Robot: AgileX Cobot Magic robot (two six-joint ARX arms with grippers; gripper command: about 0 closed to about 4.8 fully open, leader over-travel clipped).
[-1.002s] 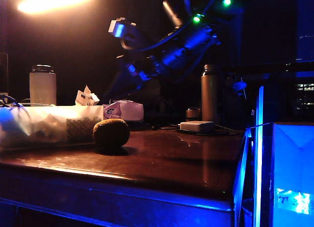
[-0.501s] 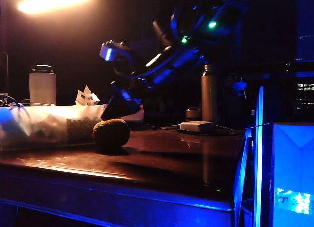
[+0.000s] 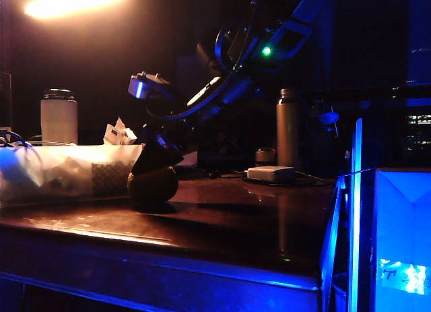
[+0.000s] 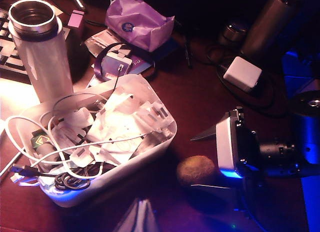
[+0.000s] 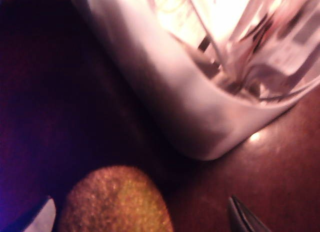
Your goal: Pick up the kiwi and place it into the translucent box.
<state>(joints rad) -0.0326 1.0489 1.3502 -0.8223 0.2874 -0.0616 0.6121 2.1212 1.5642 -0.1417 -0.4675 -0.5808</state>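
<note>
Dark room lit by an orange lamp and blue glow. Glossy brown desk bearing the translucent box, with the kiwi just beside it. Right claw, fingers apart, straddles the kiwi. Left claw is shut, empty.

The room is dark. A warm lamp glares at the upper left of the exterior view, while blue light washes the table edge and the glowing box. The arm shows mostly as silhouette. The left wrist view is dim with a purple tint. The right wrist view is soft and blurred, its white bin overexposed.
</note>
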